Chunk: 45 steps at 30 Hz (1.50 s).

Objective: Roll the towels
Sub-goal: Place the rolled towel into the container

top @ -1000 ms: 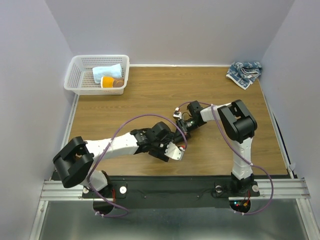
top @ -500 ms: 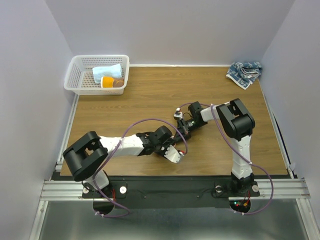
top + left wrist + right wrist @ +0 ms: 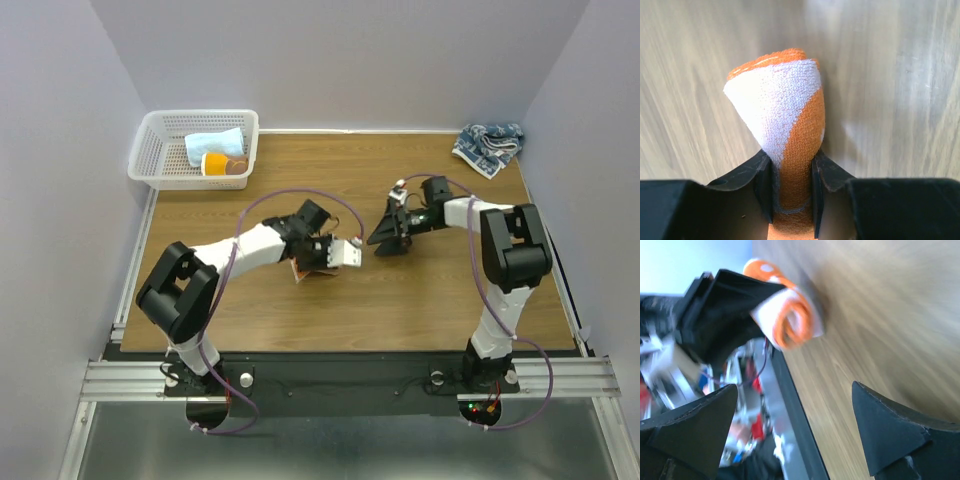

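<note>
While the left hand pinches the rolled orange-and-white towel, the right hand gapes wide, empty.

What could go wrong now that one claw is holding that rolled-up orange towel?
1. The left claw pinches the orange-and-white towel roll only around its middle. The rest sticks out unsupported, so it might loosen or slip out if carried.
2. The right claw is open and apart from it, so nothing would catch an unwinding flap.
3. The blue patterned towel lies crumpled in the far right corner, probably awkward to spread flat.
</note>
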Each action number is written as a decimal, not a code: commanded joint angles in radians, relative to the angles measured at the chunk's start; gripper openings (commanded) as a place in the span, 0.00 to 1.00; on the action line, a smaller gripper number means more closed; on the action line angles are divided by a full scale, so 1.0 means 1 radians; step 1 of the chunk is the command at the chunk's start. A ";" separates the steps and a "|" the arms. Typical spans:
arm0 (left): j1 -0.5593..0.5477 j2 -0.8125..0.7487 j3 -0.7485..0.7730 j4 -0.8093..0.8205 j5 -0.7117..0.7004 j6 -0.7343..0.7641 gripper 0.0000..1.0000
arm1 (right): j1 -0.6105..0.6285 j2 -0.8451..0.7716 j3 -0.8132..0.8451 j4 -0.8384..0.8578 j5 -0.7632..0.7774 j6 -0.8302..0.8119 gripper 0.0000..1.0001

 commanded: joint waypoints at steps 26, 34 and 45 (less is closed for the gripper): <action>1.004 0.543 1.299 -0.239 0.102 -0.450 0.00 | -0.131 -0.214 -0.004 -0.125 0.133 -0.106 1.00; 1.044 0.660 1.305 -0.165 0.062 -0.519 0.00 | -0.130 -0.208 -0.025 -0.132 0.142 -0.126 1.00; 1.047 0.756 1.272 -0.015 -0.030 -0.569 0.00 | -0.131 -0.213 -0.042 -0.141 0.149 -0.143 1.00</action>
